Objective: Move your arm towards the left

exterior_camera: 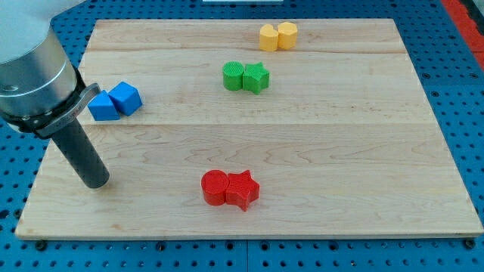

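My tip [96,182] rests on the wooden board [318,151] near its left edge, toward the view's bottom. Two blue blocks, a triangular one [102,107] and a cube [125,98], touch each other just above the tip, partly behind my arm. A red cylinder [215,187] and a red star [242,190] touch each other to the tip's right. A green cylinder [233,75] and a green star [256,77] sit together at upper middle. Two yellow blocks [277,35] sit together at the top.
The board lies on a blue perforated table [461,91]. My arm's grey body [34,72] covers part of the board's left edge.
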Robot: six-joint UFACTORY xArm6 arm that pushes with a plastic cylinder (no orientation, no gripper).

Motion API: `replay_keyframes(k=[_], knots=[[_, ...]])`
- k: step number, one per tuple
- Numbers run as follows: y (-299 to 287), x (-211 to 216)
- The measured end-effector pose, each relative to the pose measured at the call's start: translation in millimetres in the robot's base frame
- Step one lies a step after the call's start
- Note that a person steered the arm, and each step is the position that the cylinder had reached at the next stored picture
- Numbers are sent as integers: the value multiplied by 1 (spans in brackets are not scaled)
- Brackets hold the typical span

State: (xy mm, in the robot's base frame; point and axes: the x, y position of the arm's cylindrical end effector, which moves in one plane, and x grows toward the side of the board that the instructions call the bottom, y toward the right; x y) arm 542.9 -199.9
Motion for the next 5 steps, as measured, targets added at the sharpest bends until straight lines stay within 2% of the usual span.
replay_keyframes(k=[5], knots=[[-36,-10]])
